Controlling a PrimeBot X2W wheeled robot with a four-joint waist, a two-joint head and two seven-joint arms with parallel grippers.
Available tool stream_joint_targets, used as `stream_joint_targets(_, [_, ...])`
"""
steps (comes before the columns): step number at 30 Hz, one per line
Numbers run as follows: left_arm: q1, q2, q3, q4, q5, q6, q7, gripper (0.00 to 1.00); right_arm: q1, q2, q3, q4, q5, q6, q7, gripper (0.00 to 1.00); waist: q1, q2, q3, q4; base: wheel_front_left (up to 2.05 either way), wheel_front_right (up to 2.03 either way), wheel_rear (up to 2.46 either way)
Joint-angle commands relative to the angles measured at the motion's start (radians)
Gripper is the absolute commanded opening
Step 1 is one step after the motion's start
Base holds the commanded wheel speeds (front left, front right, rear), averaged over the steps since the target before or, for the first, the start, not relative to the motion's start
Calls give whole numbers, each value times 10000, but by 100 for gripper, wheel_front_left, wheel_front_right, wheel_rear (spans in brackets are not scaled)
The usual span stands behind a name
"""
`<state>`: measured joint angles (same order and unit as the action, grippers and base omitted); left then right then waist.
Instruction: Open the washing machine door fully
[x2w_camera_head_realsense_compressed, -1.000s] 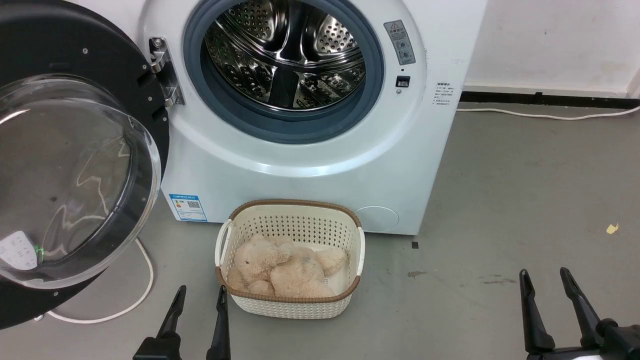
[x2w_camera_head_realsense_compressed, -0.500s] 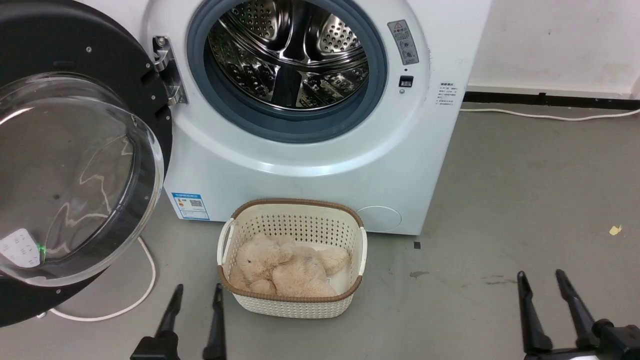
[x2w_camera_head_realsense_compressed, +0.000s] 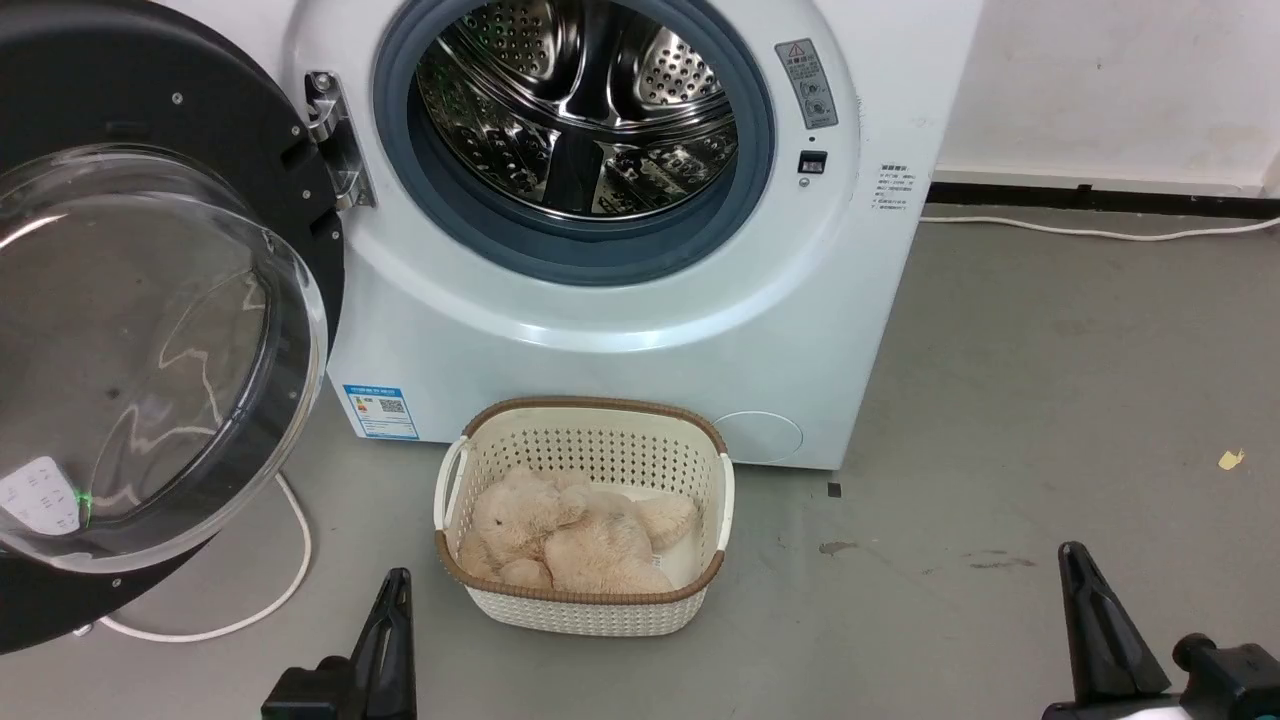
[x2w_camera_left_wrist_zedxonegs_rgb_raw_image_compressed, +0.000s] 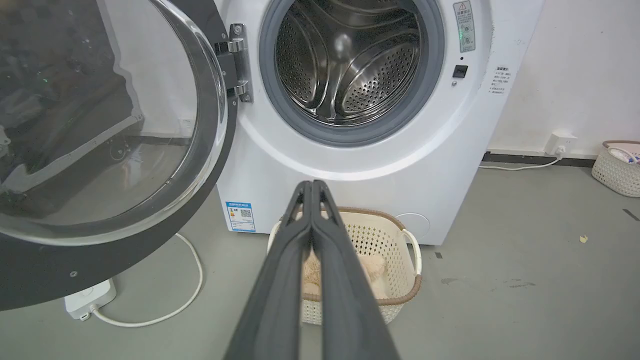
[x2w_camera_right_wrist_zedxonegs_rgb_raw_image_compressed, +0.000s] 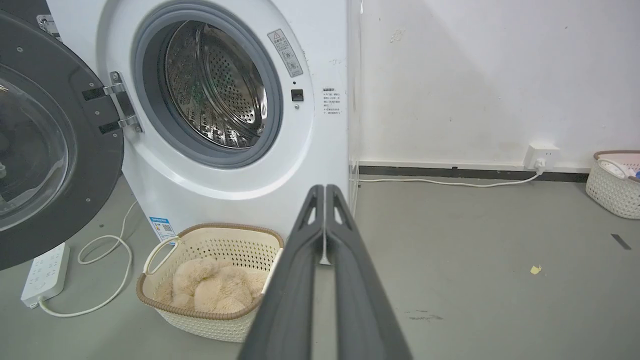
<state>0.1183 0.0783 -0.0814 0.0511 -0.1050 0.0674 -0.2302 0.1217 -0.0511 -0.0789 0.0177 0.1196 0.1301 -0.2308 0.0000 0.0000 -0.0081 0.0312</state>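
Clear, gleaming glass domes out of the washing machine door (x2w_camera_head_realsense_compressed: 150, 90), its rim dark plastic. The drum (x2w_camera_head_realsense_compressed: 580, 100) is mirror-bright perforated steel, the door seal (x2w_camera_head_realsense_compressed: 600, 262) matt grey rubber. A basket (x2w_camera_head_realsense_compressed: 590, 450) of cream perforated plastic, a fluffy plush toy (x2w_camera_head_realsense_compressed: 580, 545), a scuffed matt floor (x2w_camera_head_realsense_compressed: 1050, 400).

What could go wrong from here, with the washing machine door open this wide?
The washing machine door looks near its limit; pushing harder might strain the hinge. The laundry basket sits ahead of the shut left gripper and could get knocked. Wheels might catch the power strip beneath the door.
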Motion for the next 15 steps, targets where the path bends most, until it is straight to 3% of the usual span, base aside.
stream_joint_targets(1, [-113,-20,36,-49,89,-51,40,0,-123,1,23,-19,-96,1,36,0,0,0,1,-2,0,0,0])
stream_joint_targets(15, [-248,-53,135,-107,210,-129,326,0,-261,2,120,-39,-235,1,323,0,0,0,11,-41,0,0,0])
